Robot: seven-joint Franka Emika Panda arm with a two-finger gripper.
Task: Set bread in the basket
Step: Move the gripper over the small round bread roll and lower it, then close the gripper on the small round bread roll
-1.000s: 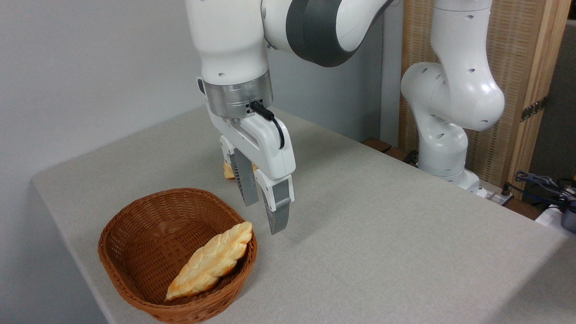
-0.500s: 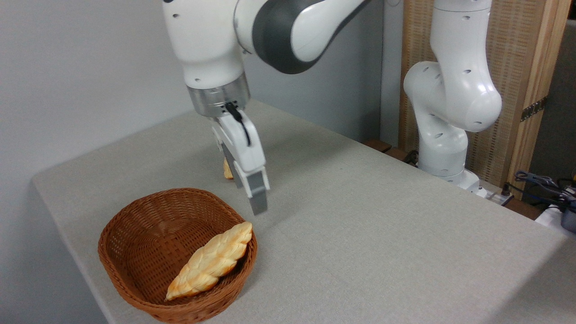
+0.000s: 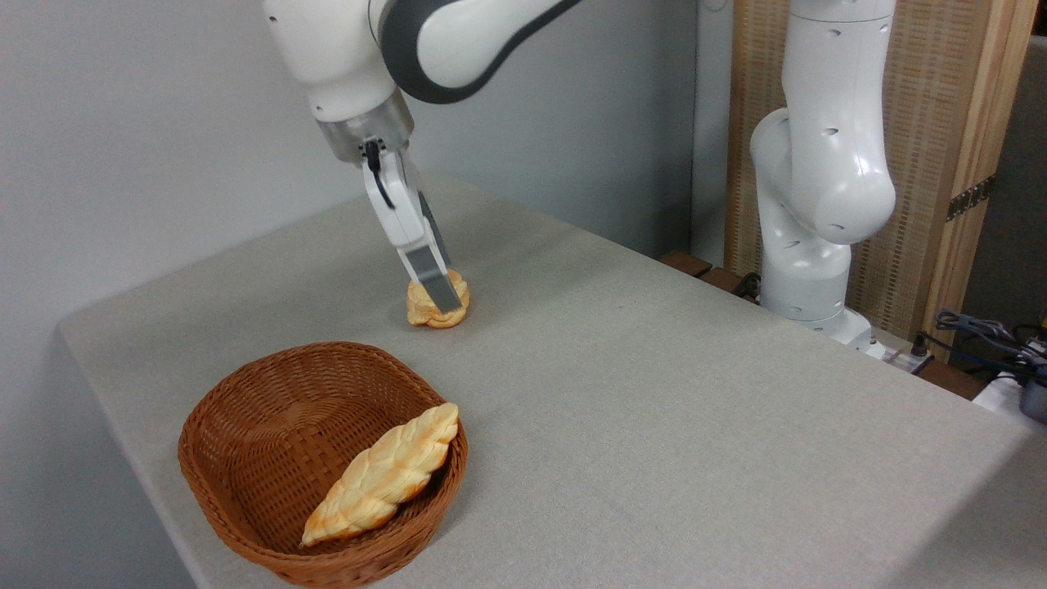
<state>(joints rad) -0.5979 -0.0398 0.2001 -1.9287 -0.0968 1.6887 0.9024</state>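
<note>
Arm is reaching in from upper left, wrist tilting so the tool [image 3: 446,301] is pointing down and to the right. Near finger [image 3: 442,293] is facing camera and hiding the other, so finger spacing is unreadable.

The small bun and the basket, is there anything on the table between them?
Nothing: the camera view shows only bare grey tabletop between the bun and the basket.

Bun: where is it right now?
The bun sits on the table, beyond the basket, with the gripper at it.
</note>
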